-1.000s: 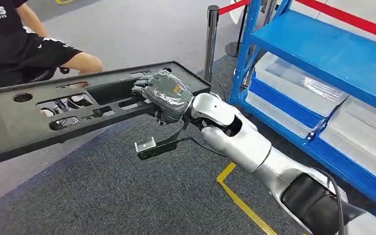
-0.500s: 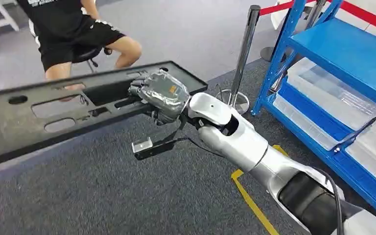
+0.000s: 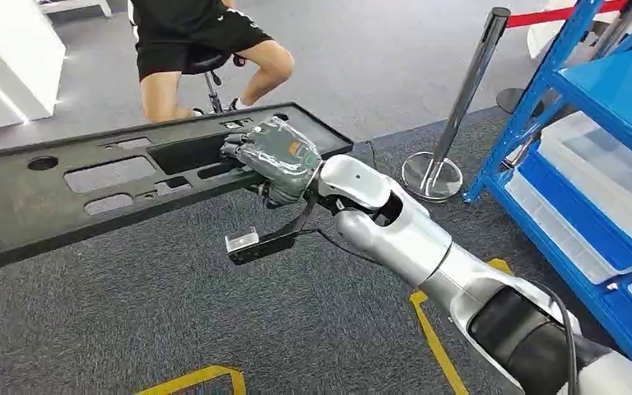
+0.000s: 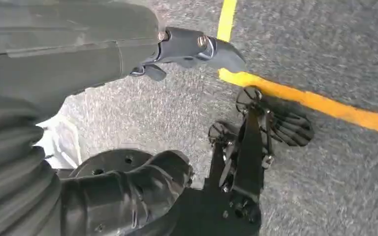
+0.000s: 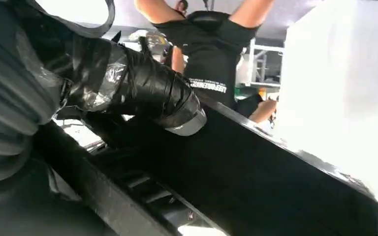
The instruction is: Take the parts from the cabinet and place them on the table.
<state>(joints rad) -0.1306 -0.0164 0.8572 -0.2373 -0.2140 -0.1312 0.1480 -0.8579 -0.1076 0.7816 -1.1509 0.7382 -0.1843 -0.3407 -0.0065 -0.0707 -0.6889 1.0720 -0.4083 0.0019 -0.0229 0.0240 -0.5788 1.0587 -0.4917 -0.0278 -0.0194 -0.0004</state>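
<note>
Right hand, at the end of the silver right arm, grips a long black moulded panel pierced with cut-outs. The fingers are curled over the panel's upper face at one of the slots near its right end, and the grey-wrapped back of the hand faces upward. In the right wrist view the taped thumb lies along the panel's raised edge, pressed against it. From the fingers, the panel runs far out to the robot's left, held clear of the grey carpet, roughly level with a slight tilt; only a short stretch of it lies to the other side of the fingers.

A small camera bracket hangs just below the wrist. Beyond the fingers, past the far edge of the panel, a person in black shorts sits on a stool. Well off to the right of the hand stands a chrome barrier post, and beyond it the blue cabinet with clear bins on its shelves. Yellow floor tape runs beneath the forearm.

Left hand, seen in the left wrist view, hangs above carpet and a yellow line; its fingers hold nothing, and they are spread open.
</note>
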